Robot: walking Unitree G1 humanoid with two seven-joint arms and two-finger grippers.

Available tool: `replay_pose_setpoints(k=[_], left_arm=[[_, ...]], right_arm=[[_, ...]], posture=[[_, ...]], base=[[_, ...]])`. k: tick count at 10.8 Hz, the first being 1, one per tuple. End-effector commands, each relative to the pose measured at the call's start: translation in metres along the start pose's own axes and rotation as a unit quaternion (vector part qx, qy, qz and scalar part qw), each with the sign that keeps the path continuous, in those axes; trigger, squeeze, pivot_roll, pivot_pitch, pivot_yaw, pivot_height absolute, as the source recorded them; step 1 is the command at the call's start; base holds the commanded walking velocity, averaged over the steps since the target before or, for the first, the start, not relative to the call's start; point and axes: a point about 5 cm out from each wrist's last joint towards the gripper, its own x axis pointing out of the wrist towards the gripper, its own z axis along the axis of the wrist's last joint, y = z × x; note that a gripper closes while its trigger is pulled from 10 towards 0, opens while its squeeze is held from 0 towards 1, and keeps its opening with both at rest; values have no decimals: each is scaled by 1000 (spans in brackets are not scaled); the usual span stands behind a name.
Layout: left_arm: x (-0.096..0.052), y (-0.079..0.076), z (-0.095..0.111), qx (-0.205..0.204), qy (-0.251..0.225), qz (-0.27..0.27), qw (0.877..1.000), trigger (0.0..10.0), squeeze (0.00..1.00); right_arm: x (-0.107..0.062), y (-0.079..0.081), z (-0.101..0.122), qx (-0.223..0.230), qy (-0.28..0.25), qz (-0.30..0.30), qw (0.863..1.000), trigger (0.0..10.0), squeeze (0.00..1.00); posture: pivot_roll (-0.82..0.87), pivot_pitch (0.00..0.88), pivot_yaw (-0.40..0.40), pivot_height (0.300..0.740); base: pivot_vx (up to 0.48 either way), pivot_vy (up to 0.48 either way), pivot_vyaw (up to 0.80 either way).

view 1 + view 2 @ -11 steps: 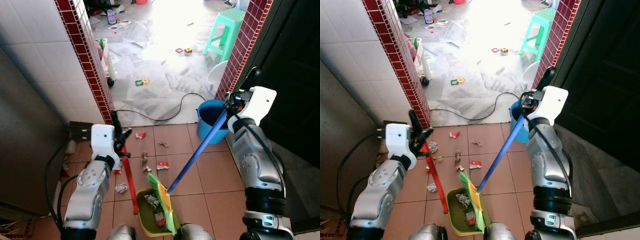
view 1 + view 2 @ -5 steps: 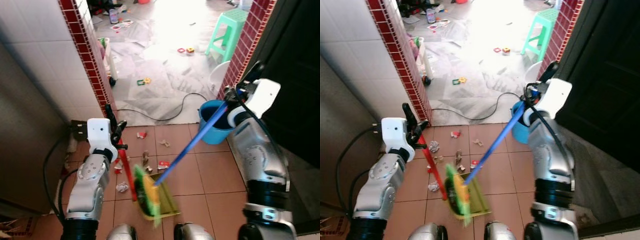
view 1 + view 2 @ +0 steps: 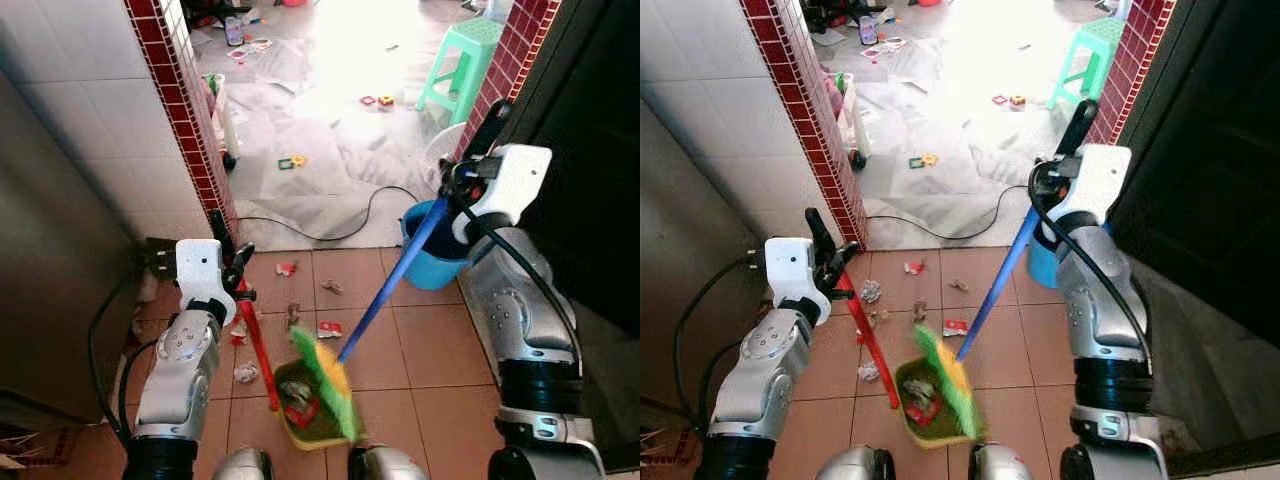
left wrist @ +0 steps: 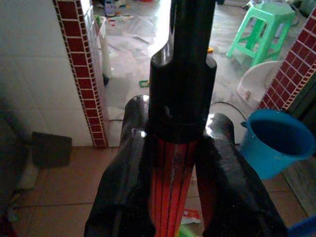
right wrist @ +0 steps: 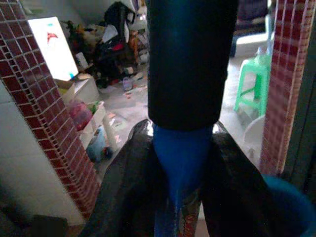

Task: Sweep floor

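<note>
Broom handle clamped in right jaws, bristles seemingly over dustpan

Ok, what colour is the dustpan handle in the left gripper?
Red dustpan handle, clearest in the left wrist view, clamped in the left gripper.

You're looking into strong daylight glare at twelve o'clock, washing out the far floor. Near tiles sit dimmer. The broom head is motion-blurred; both wrist views are dark and soft.
</note>
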Motion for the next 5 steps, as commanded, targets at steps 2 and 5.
replay_pose_setpoints(k=[2,5], left_arm=[[2,4,13,7,-31,2,999,10000,0],[3,6,13,12,-34,3,999,10000,0]], right_arm=[[4,0,25,-32,-63,-2,998,10000,0],[4,-6,27,-65,-75,-17,995,10000,0]], posture=[[-93,68,30,740],[-93,63,30,740]], base=[[0,0,0],[0,0,0]])
